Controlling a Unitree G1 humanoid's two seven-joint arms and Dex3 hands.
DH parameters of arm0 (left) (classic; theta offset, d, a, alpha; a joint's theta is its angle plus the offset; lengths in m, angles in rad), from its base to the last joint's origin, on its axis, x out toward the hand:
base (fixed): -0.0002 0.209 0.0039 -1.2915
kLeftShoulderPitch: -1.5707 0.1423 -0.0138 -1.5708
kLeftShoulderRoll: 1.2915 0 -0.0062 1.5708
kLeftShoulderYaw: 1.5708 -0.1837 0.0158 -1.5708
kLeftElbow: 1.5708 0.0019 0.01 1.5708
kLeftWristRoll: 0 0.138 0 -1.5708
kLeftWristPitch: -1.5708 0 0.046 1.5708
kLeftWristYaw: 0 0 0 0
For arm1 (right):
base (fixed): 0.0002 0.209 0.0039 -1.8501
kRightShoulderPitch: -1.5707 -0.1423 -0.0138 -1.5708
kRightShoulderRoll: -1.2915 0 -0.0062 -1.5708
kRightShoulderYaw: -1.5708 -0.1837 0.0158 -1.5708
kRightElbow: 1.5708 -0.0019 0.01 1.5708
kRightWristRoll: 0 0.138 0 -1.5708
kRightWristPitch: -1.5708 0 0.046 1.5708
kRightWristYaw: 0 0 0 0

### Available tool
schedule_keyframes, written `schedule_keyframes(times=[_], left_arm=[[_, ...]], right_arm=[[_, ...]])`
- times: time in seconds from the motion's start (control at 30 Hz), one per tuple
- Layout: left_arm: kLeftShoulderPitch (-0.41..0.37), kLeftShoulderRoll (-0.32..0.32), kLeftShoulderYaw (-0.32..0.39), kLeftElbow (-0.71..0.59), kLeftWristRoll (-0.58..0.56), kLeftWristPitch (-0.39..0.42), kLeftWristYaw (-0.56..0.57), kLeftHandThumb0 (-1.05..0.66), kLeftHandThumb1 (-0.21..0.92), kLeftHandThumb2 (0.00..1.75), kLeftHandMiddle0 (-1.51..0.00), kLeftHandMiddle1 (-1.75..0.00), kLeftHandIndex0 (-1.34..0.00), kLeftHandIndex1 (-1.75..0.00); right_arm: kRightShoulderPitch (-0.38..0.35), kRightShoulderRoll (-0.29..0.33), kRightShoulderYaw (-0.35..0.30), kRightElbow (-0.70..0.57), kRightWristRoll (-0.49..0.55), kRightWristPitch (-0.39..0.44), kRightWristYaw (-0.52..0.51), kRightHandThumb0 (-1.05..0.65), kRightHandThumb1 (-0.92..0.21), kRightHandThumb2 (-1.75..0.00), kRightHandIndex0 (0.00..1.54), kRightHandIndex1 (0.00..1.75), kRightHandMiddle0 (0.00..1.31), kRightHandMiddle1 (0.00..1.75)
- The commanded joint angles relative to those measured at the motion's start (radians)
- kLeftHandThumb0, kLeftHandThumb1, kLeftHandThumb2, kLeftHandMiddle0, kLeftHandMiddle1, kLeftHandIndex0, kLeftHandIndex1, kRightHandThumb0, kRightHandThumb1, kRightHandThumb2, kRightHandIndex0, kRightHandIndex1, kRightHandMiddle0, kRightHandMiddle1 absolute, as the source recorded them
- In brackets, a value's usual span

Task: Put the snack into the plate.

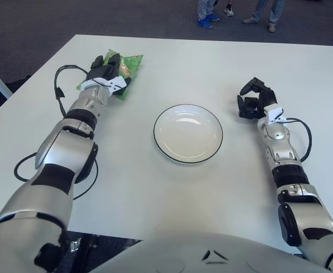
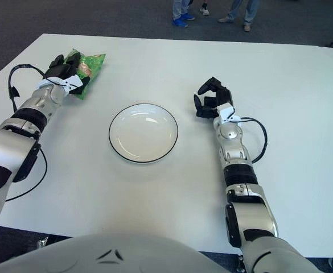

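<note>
white table [image 1: 172,199], snack [image 1: 125,67] lengthwise away under left hand [image 1: 106,71]

head stereo pair, downward, shared table [image 1: 155,187]

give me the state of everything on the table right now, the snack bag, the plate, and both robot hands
Snack bag: lying on the table's far left, left robot hand over it.
Plate: upright at table centre, holds nothing.
Left robot hand: fingers open over the snack bag.
Right robot hand: fingers curled, holding nothing, right of the plate.
</note>
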Motion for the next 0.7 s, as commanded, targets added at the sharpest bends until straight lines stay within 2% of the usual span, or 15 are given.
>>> schedule_keyframes(times=[0.0,0.17,0.67], left_arm=[[-0.015,-0.018,0.012,0.013,-0.019,0.014,-0.021,-1.05,0.92,1.00,0.00,0.00,0.00,-0.07],[-0.012,-0.026,0.018,0.013,-0.034,0.017,-0.031,-1.05,0.92,0.95,0.00,0.00,0.00,-0.10],[0.008,-0.055,-0.030,0.023,0.007,0.076,0.006,-1.05,0.92,0.75,0.00,0.00,0.00,-0.14]], right_arm=[[0.073,0.007,0.025,0.041,-0.028,0.050,0.022,-0.46,-0.40,-1.22,1.30,1.75,0.55,1.75],[0.077,0.009,0.028,0.028,-0.035,0.055,0.021,-0.46,-0.40,-1.22,1.30,1.75,0.55,1.75],[0.096,0.000,0.044,-0.017,-0.057,0.067,0.023,-0.46,-0.40,-1.22,1.30,1.75,0.55,1.75]])
